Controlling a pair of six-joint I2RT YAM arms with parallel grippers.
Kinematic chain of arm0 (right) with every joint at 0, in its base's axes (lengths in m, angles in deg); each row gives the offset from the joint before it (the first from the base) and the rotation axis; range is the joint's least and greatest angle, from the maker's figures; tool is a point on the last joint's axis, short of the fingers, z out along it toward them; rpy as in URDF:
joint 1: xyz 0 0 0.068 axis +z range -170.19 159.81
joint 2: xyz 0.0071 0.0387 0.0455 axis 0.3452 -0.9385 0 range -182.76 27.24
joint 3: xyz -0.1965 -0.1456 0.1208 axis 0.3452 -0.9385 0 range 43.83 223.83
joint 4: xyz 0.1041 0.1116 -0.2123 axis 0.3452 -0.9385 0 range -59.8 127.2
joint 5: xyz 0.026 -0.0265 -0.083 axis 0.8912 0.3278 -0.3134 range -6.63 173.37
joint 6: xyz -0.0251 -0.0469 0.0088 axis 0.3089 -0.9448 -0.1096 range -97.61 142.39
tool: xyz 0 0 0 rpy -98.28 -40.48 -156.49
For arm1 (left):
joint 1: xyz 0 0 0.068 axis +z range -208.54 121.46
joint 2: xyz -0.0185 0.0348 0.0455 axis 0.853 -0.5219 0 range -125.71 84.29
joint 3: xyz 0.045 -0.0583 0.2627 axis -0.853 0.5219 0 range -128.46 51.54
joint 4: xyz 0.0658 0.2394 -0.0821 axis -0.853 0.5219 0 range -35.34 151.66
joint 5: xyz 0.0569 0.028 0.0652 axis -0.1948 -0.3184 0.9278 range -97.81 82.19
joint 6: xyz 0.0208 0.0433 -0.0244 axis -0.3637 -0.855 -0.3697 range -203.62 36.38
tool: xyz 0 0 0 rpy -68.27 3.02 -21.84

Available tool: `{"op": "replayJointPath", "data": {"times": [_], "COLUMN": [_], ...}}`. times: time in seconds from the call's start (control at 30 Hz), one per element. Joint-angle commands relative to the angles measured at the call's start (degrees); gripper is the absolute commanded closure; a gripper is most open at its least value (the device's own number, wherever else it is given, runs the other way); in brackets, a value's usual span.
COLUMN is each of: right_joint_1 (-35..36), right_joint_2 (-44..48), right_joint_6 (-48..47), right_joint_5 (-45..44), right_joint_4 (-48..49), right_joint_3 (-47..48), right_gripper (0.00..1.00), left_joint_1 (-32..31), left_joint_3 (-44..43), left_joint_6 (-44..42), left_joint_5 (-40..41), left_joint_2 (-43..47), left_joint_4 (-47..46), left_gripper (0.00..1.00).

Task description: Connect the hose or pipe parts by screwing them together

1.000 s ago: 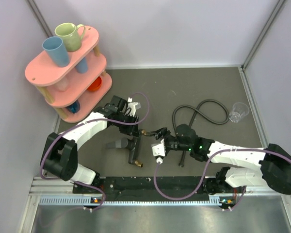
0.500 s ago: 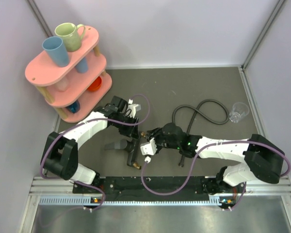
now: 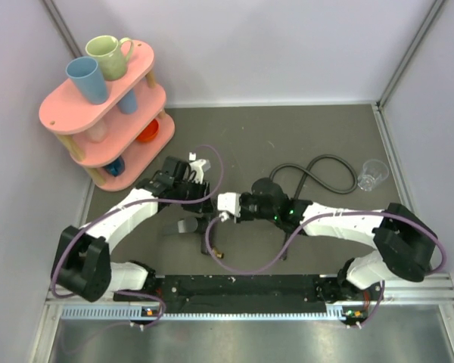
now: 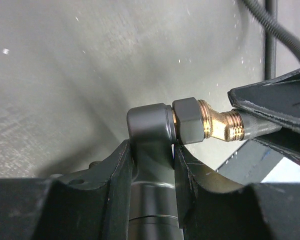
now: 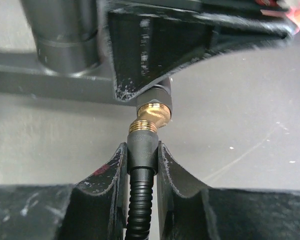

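Note:
My left gripper (image 4: 151, 147) is shut on the dark grey body of the forked fitting (image 4: 149, 125). The fitting's brass elbow (image 4: 217, 125) sticks out to the right, and a threaded end points into the right gripper's fingers (image 4: 275, 102). My right gripper (image 5: 141, 150) is shut on the knurled end nut (image 5: 142, 145) of the ribbed dark hose (image 5: 140, 205), and the nut butts against the brass thread (image 5: 151, 117). From above, both grippers (image 3: 203, 218) (image 3: 218, 210) meet at the fitting (image 3: 212, 240) mid-table. The hose (image 3: 331, 157) loops away to the right.
A pink three-tier rack (image 3: 98, 113) with mugs stands at the back left. A clear plastic cup (image 3: 372, 174) sits by the right wall next to the hose loop. Purple arm cables (image 3: 250, 265) sag in front of the fitting, above the metal rail at the near edge.
My right gripper has moved left to the fitting and closed on the hose's end nut. The left arm, still holding the fitting, has shifted slightly.

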Motion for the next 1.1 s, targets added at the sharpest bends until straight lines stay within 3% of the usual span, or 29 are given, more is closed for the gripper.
{"op": "replayJointPath", "data": {"times": [0.0,0.1,0.23,0.37,0.53,0.77,0.87,0.93,1.07], "right_joint_1": [-4.8,-7.09,-9.28,-13.67,-14.03,-14.47,-14.56,-14.47,-14.47], "right_joint_2": [-0.62,-1.85,-5.45,-8.79,-10.55,-10.9,-10.73,-9.94,-5.73], "right_joint_6": [20.56,33.39,42.1,57.75,70.32,90.79,94.93,94.43,81.56], "right_joint_5": [15.13,20.6,25.85,30.09,29.21,23.6,22.81,22.36,23.07], "right_joint_4": [11.45,11.65,6.56,10.92,16.2,27.9,33.26,33.27,28.35], "right_joint_3": [3.58,6.65,11.83,13.43,12.2,6.4,3.85,3.23,2.71], "right_gripper": [1.0,1.0,1.0,1.0,1.0,1.0,0.98,0.86,0.72], "left_joint_1": [-0.89,-1.32,-3.43,-5.81,-6.86,-6.95,-6.95,-6.95,-6.86], "left_joint_3": [4.42,6.62,7.33,8.9,12.16,14.45,14.63,14.19,11.82], "left_joint_6": [6.81,7.08,5.15,3.39,3.38,4.0,4.0,4.18,4.27], "left_joint_5": [-3.05,-0.68,2.05,6.88,14.34,16.82,17.08,16.73,16.47], "left_joint_2": [9.39,14.22,16.6,18.45,21.97,23.29,22.85,22.58,21.36], "left_joint_4": [-17.53,-21.84,-24.48,-27.46,-33.62,-40.31,-40.31,-39.09,-32.08], "left_gripper": [1.0,1.0,1.0,1.0,1.0,1.0,1.0,1.0,1.0]}}
